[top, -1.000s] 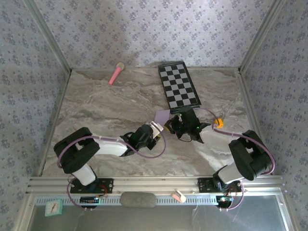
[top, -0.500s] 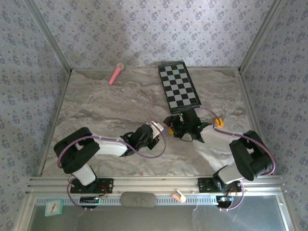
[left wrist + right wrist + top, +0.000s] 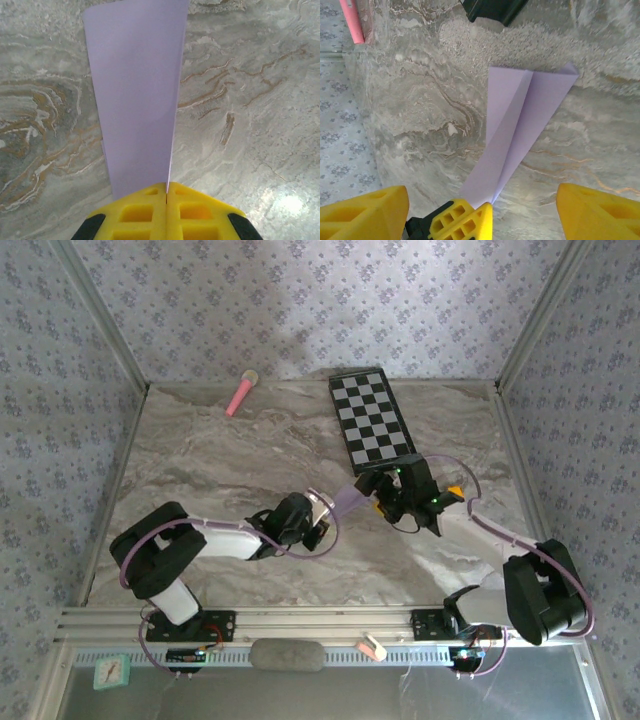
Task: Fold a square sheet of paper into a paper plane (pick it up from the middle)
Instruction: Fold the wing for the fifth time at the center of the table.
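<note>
Left tool (image 3: 166,192) clamped shut on narrow tip of the paper plane (image 3: 137,100), which extends over mid-tabletop (image 3: 220,470) near the checkered board (image 3: 372,420); right tool (image 3: 479,197) spread wide, gripping nothing.

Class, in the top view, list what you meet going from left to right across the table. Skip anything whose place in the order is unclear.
pink stick → left gripper → paper → right gripper
</note>
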`<state>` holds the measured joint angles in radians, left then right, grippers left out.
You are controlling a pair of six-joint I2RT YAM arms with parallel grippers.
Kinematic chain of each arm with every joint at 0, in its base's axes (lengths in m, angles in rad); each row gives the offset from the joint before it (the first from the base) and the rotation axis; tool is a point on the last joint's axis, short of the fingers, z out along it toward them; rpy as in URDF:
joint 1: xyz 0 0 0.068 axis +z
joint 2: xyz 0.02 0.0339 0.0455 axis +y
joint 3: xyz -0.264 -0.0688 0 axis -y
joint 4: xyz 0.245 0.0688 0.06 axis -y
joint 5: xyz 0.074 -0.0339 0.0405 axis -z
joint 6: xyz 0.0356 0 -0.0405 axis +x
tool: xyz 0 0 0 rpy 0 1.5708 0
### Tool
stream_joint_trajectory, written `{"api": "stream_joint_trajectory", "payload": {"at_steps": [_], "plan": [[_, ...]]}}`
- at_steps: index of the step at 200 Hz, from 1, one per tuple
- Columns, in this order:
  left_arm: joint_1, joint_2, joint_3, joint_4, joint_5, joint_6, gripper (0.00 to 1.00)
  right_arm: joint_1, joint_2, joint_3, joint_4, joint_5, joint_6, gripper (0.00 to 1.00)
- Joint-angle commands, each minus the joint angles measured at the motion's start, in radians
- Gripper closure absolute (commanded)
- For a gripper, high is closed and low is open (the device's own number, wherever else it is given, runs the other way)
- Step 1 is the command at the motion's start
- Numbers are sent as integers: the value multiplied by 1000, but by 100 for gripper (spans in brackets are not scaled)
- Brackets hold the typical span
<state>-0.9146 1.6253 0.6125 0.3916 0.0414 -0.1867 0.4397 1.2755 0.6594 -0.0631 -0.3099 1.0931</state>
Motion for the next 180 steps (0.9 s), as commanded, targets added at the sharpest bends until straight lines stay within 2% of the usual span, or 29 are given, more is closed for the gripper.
{"api": "stream_joint_trajectory", "payload": {"at_steps": [1,94,134,180], "plan": [[21,-1,31,-16,115,-85,100,-18,-21,17,-68,5,-121,20],[144,59,81,25,463,-480,100,-29,3,3,-48,-48,-306,20],[165,90,114,26,532,-588,100,-25,42,-3,-28,-70,-371,21],[186,108,105,87,554,-726,100,-15,103,-4,8,-95,-413,22]]}}
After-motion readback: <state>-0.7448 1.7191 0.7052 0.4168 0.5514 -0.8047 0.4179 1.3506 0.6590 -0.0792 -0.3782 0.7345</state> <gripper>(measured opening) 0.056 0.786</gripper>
